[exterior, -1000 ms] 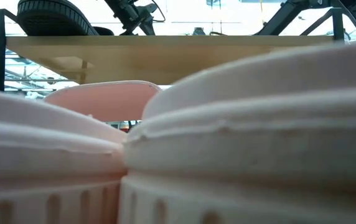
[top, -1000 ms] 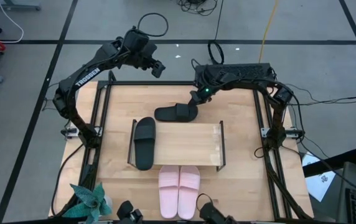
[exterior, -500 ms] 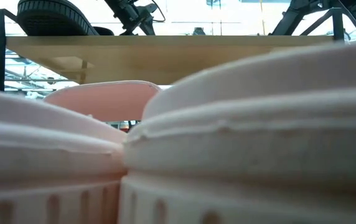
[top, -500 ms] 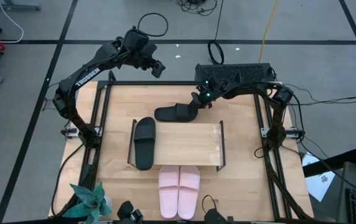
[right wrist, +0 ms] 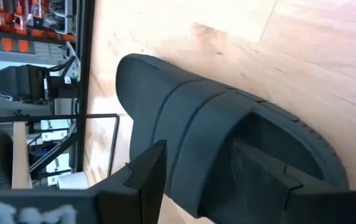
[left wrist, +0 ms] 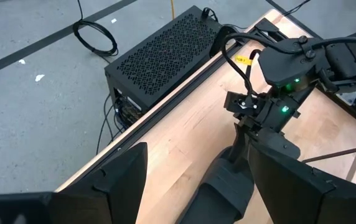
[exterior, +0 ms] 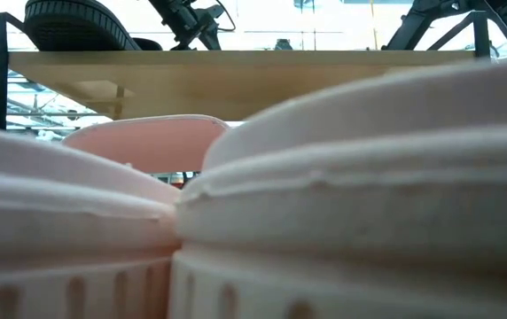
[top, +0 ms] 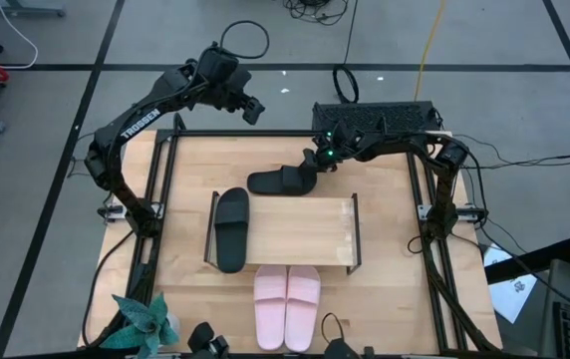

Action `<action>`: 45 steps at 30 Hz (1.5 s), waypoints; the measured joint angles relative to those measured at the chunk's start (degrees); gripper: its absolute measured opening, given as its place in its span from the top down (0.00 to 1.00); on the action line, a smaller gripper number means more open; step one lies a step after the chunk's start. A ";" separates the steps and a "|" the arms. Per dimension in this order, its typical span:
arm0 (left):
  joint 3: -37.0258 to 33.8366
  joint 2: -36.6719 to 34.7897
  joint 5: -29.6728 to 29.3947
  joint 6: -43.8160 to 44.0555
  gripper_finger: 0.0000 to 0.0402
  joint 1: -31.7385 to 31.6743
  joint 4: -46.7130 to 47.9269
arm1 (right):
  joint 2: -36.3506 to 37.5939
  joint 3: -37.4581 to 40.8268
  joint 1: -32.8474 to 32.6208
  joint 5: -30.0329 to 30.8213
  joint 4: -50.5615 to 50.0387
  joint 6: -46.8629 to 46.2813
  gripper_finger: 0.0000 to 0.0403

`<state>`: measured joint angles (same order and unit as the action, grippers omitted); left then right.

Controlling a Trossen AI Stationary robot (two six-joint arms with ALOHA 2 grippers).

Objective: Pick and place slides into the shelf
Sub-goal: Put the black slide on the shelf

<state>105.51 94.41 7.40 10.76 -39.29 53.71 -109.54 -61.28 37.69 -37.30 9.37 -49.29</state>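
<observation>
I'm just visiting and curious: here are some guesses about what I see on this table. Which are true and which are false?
1. One black slide lies on the shelf. True.
2. The pink pair is on the shelf too. False: it sits on the table in front of the shelf, side by side.
3. The right gripper has its fingers on the second black slide. True: the right wrist view shows one finger inside the slide's strap and one outside.
4. The left gripper is holding a slide. False: its fingers are open and empty, up beyond the table's far edge.
5. The second black slide is already on the shelf. False: it is on the table behind the shelf.
</observation>
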 joint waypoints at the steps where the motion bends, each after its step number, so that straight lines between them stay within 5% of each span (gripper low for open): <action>1: 0.00 0.00 0.00 0.00 0.32 0.00 0.00 | 0.00 0.00 0.02 0.03 -0.06 0.05 0.58; 18: 0.00 -0.02 0.02 0.24 0.32 0.04 0.00 | -5.01 0.00 -1.15 -3.30 10.68 -7.03 0.58; 45: 0.00 -0.02 0.02 0.27 0.32 0.04 -0.23 | -5.01 0.00 -3.29 -4.52 12.04 -7.45 0.58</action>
<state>105.51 94.39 7.42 11.03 -39.24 53.48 -114.54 -61.28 34.40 -41.82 21.42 -56.74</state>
